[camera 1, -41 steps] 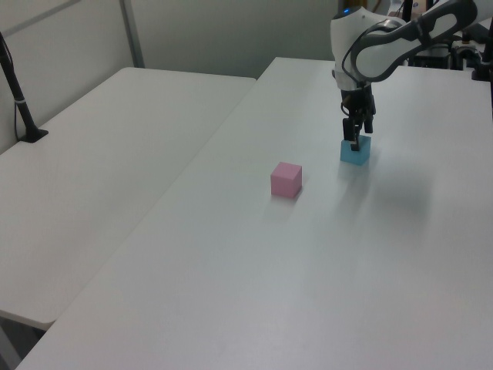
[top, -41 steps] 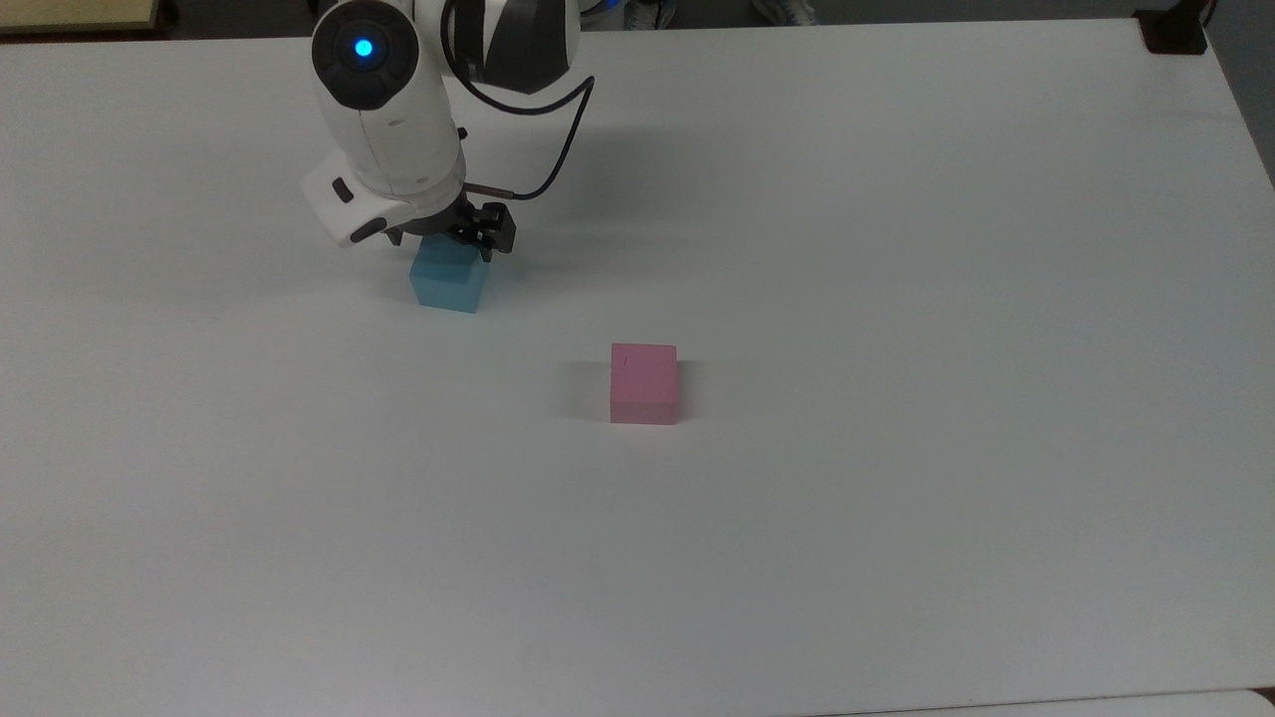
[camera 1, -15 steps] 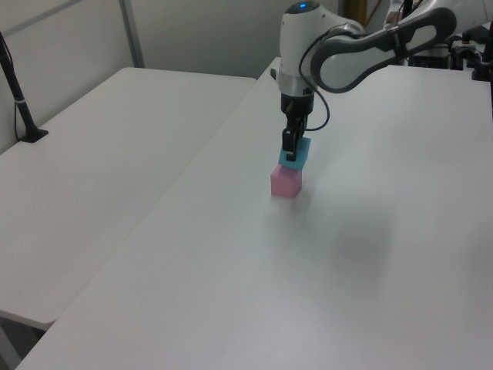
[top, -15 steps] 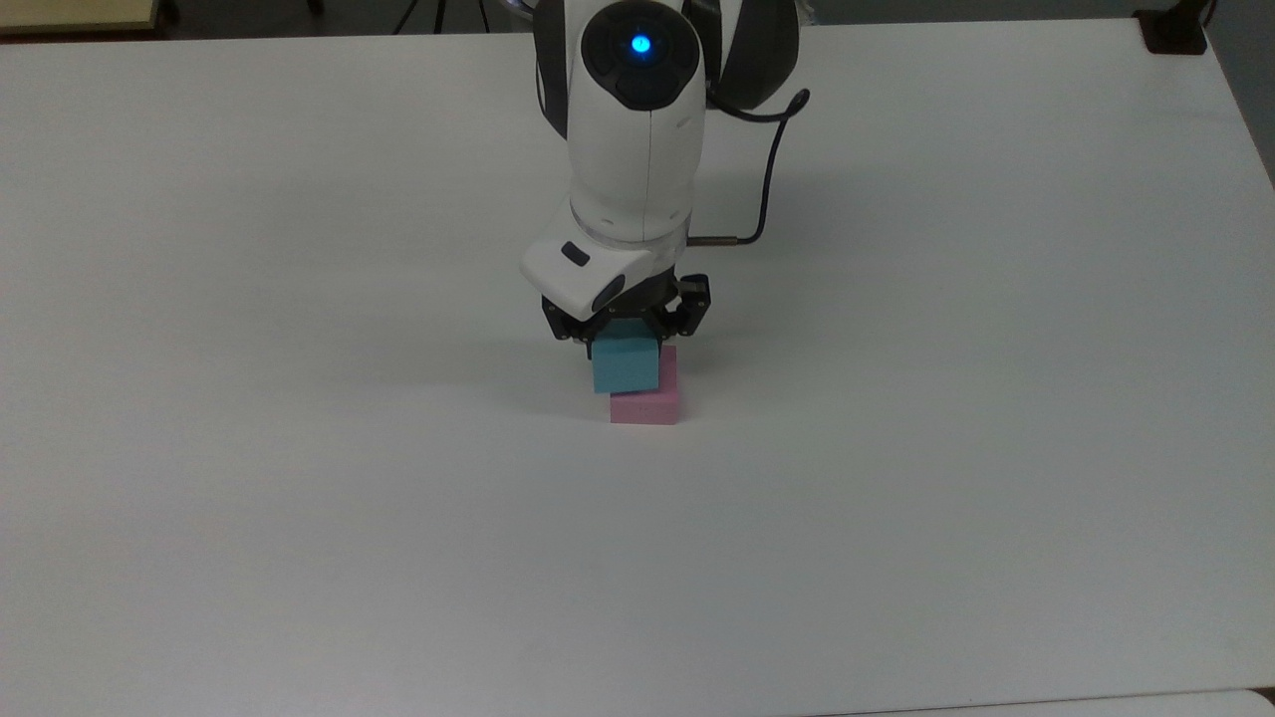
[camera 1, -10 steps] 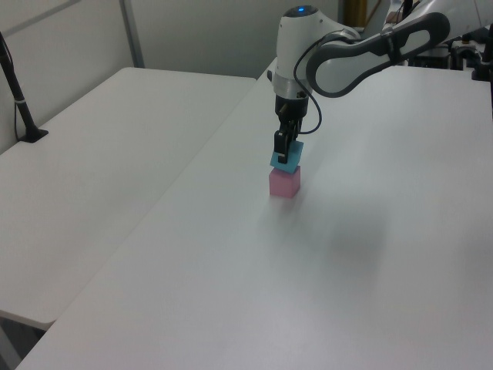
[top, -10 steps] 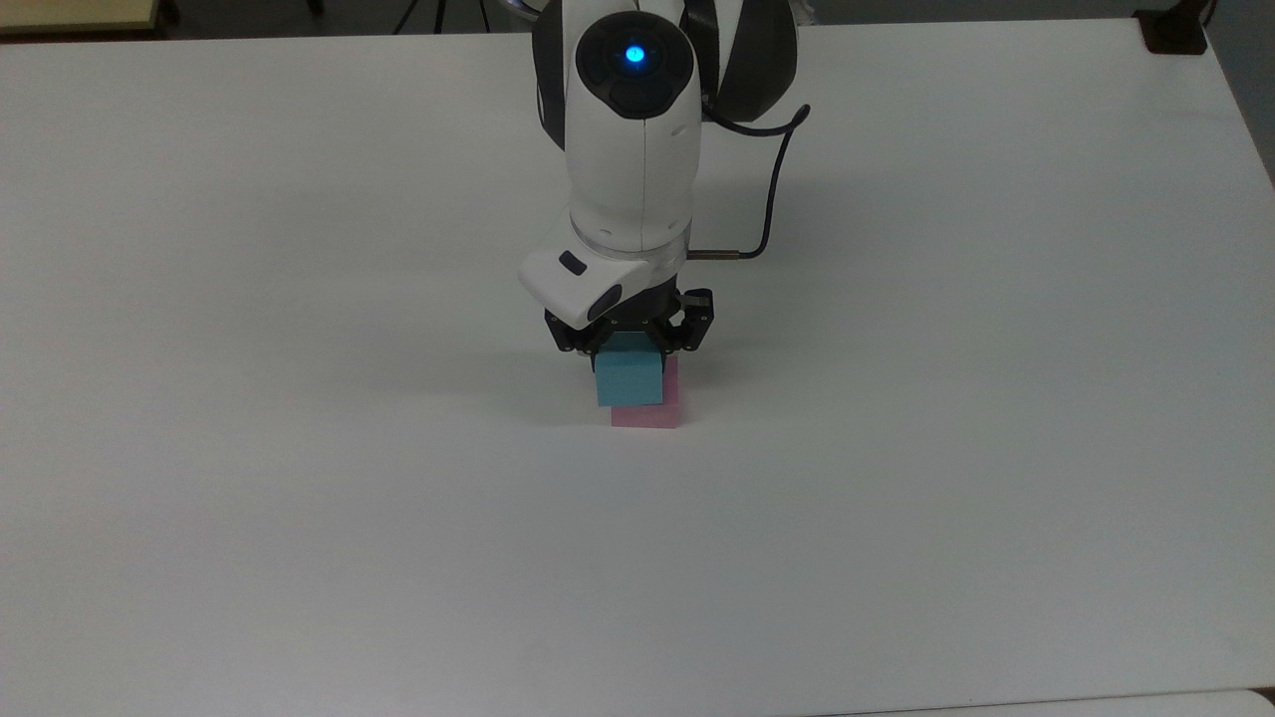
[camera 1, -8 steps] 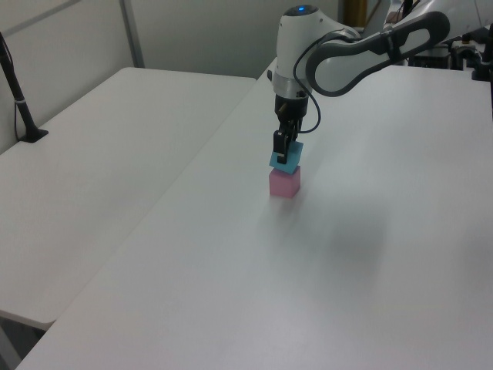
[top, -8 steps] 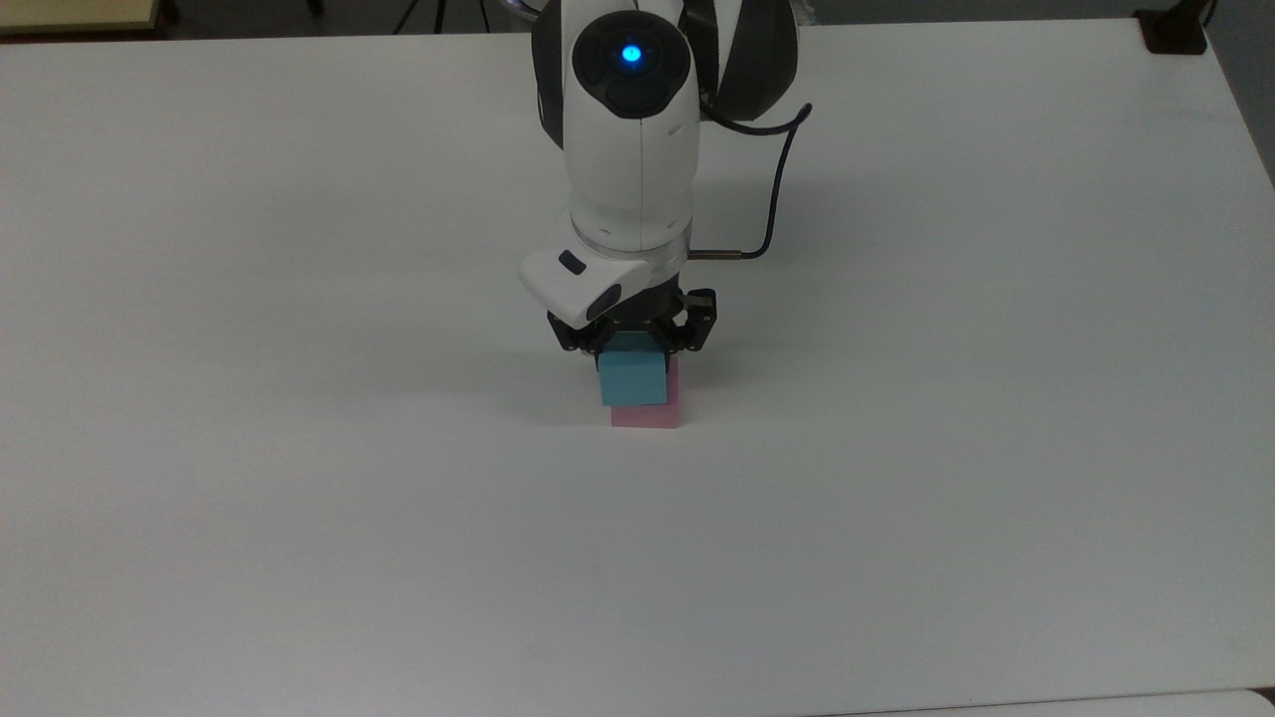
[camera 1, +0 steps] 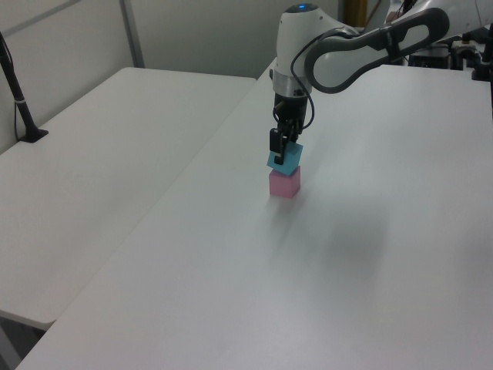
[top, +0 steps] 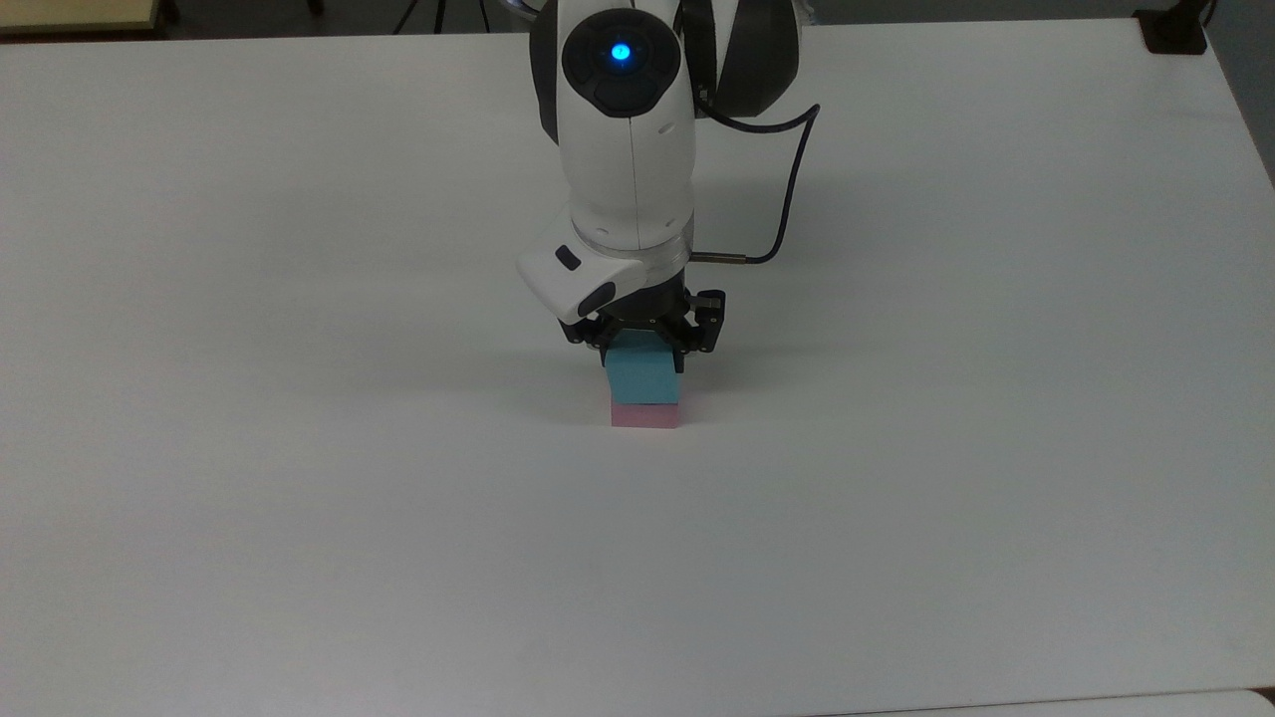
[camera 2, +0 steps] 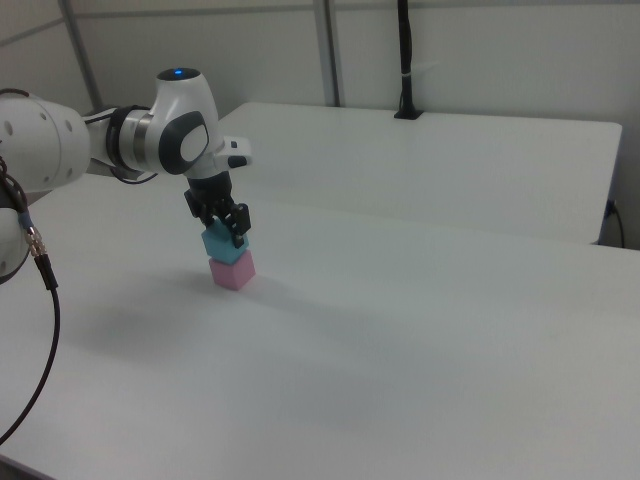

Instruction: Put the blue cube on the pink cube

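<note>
The light blue cube is directly over the pink cube, hiding most of its top in the top view. My gripper is shut on the blue cube, one dark finger on each of its sides. In the left view the blue cube looks slightly tilted on the pink cube, under the gripper. I cannot tell whether the two cubes touch or a thin gap remains. In the right view the gripper holds the blue cube above the pink cube.
The white table is bare around the cubes. A second white table adjoins it on the left view's left, with a black post standing on it. A black cable loops beside my wrist.
My gripper carried the blue cube from the top view's left across to the pink cube. Over the last half second it shifted slightly right, lining the blue cube up over the pink one.
</note>
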`<action>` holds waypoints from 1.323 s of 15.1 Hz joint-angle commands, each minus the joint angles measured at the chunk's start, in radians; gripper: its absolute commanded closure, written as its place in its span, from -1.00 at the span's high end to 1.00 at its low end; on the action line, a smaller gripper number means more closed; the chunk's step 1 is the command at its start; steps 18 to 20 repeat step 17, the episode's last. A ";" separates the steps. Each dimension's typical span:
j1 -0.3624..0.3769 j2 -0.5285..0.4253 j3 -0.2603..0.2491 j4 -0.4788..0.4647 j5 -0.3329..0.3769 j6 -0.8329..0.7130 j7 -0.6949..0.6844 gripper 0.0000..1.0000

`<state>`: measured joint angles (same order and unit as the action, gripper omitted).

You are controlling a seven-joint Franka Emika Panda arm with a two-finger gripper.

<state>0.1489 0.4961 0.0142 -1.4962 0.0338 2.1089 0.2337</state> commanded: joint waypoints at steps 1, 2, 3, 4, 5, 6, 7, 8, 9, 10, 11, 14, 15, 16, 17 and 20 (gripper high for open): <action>0.020 -0.008 -0.011 0.005 0.005 -0.065 0.021 1.00; 0.020 -0.013 -0.013 0.008 -0.005 -0.098 0.019 1.00; 0.020 -0.027 -0.013 0.010 -0.015 -0.127 0.019 1.00; 0.020 -0.046 -0.013 0.010 -0.020 -0.147 0.019 1.00; 0.018 -0.066 -0.013 0.008 -0.020 -0.168 0.021 1.00; 0.015 -0.092 -0.013 0.007 -0.020 -0.193 0.024 1.00; 0.011 -0.123 -0.016 0.002 -0.020 -0.222 0.024 1.00; 0.011 -0.154 -0.019 -0.002 -0.020 -0.253 0.025 1.00; 0.011 -0.186 -0.023 -0.016 -0.026 -0.286 0.026 1.00; 0.009 -0.217 -0.026 -0.028 -0.040 -0.311 0.026 1.00; 0.008 -0.246 -0.033 -0.041 -0.051 -0.334 0.026 1.00; -0.012 -0.330 -0.048 -0.078 -0.055 -0.383 0.016 1.00; -0.022 -0.346 -0.048 -0.081 -0.057 -0.383 0.013 1.00; -0.028 -0.364 -0.048 -0.084 -0.080 -0.385 0.010 1.00; -0.028 -0.384 -0.048 -0.103 -0.104 -0.383 0.010 1.00; -0.028 -0.384 -0.048 -0.103 -0.104 -0.383 0.010 1.00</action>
